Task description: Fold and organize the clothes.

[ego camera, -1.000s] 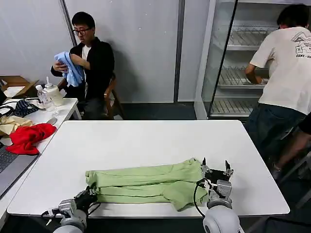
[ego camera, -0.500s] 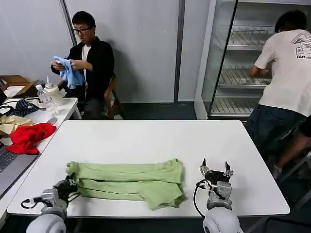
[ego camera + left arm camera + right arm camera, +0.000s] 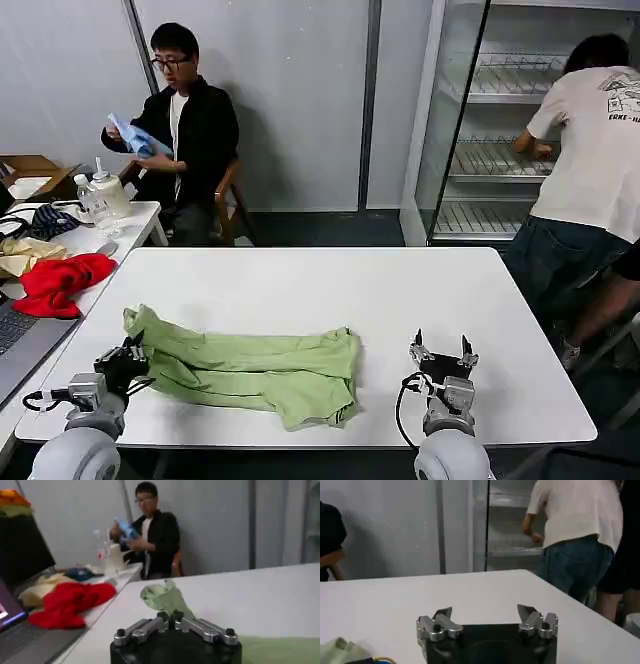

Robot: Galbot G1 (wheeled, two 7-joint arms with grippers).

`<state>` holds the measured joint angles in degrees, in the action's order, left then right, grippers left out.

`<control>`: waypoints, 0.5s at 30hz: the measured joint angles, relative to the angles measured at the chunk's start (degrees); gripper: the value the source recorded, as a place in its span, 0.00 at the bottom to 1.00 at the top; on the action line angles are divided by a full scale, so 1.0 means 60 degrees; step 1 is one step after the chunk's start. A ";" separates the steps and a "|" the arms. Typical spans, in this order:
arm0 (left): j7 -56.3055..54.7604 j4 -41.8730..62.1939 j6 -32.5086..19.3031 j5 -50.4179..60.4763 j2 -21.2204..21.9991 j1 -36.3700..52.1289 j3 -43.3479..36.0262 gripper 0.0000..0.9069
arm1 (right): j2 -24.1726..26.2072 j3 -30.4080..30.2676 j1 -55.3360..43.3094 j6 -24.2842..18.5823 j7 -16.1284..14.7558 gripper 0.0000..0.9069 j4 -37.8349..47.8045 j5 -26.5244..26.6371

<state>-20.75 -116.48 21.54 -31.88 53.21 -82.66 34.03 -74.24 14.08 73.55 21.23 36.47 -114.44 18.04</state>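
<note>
The white worktop (image 3: 300,290) carries the green shirt (image 3: 255,372), a long folded band on its near half, toward the left, with its left end lifted off the surface. The left hand (image 3: 125,358) is at that lifted end, near the worktop's left edge, its fingers pinched together on the cloth (image 3: 165,600). The right hand (image 3: 441,352) hovers near the worktop's front edge, well right of the shirt, fingers (image 3: 442,615) spread apart and holding nothing.
</note>
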 measured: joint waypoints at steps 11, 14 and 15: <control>0.0152 -0.1311 0.0071 -0.0114 0.0480 0.0147 -0.0785 0.02 | -0.0091 0.0019 0.0065 0.0103 0.0080 1.00 -0.0184 -0.0160; 0.0200 -0.1437 0.0026 -0.0116 0.0650 0.0176 -0.1032 0.02 | -0.0121 0.0017 0.0075 0.0144 0.0105 1.00 -0.0239 -0.0205; 0.0210 -0.1462 0.0006 -0.0106 0.0704 0.0191 -0.1121 0.02 | -0.0133 0.0018 0.0085 0.0157 0.0113 1.00 -0.0265 -0.0226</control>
<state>-19.48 -125.25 21.58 -32.51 57.43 -81.51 27.30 -75.04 14.19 74.06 22.17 37.15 -116.03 16.68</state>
